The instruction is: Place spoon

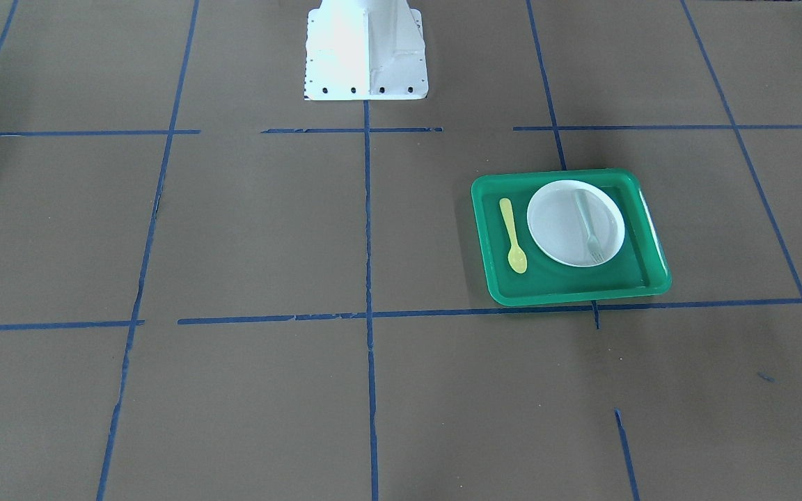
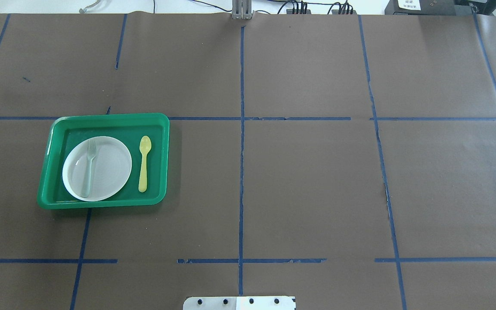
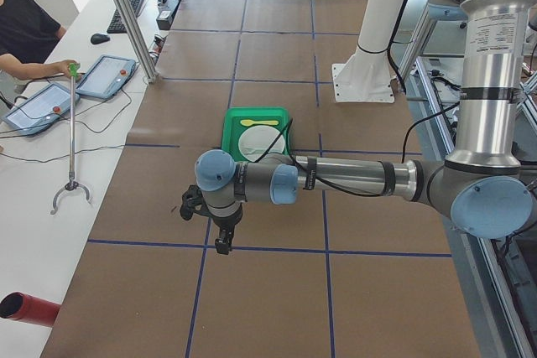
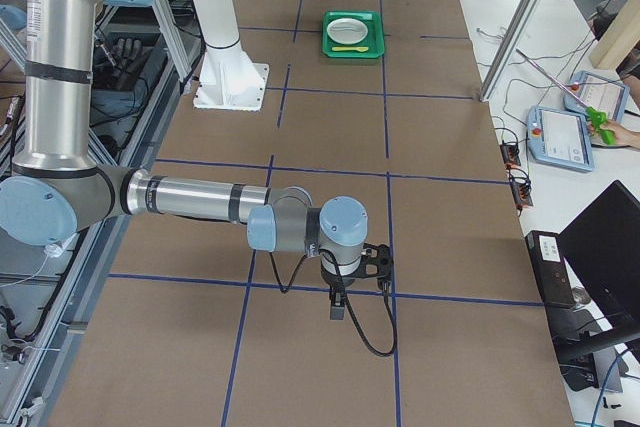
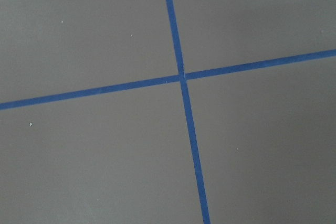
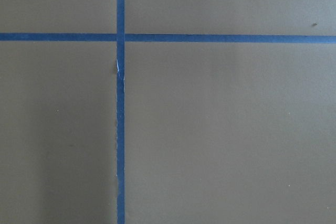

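Observation:
The yellow spoon [image 1: 513,235] lies flat in the green tray [image 1: 568,293], beside the white plate [image 1: 557,233], on the robot's left half of the table. It also shows in the overhead view [image 2: 144,163], its bowl pointing away from the robot. A pale fork [image 1: 587,226] lies on the plate. My left gripper [image 3: 222,245] shows only in the exterior left view, hanging over bare table well away from the tray; I cannot tell if it is open or shut. My right gripper [image 4: 338,309] shows only in the exterior right view, far from the tray; I cannot tell its state either.
The brown table carries a grid of blue tape lines [image 2: 242,129]. The white robot pedestal [image 1: 366,52] stands at the robot's edge. An operator's side desk with tablets [image 3: 105,75] and a grabber stick [image 3: 71,140] runs along the far side.

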`<state>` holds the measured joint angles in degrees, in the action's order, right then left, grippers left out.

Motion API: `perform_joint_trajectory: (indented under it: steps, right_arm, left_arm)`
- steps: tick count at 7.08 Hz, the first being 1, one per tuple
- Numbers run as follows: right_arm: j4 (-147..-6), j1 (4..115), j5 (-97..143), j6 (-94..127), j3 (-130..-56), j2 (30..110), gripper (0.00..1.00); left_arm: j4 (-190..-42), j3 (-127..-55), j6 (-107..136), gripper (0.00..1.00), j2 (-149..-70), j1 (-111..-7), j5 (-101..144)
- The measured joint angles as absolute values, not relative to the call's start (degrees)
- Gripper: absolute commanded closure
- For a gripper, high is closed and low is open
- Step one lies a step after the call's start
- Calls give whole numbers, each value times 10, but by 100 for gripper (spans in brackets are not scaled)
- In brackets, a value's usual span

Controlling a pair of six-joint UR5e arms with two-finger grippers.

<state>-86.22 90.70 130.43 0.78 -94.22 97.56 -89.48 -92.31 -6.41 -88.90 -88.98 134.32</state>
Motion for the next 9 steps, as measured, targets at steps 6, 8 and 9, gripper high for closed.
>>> perform_joint_trajectory:
  steps: [6, 8, 9]
  right_arm:
    - [-862, 907, 1304, 8, -942, 976, 0]
    - [-862, 907, 1304, 8, -942, 976, 0]
    - [-862, 907, 1304, 8, -942, 976, 0]
  left_arm:
    - [-896, -921, -66, 0, -880, -908, 1345]
    - [-896, -921, -66, 0, -880, -908, 1345]
    - [-896, -921, -66, 0, -879, -908, 1345]
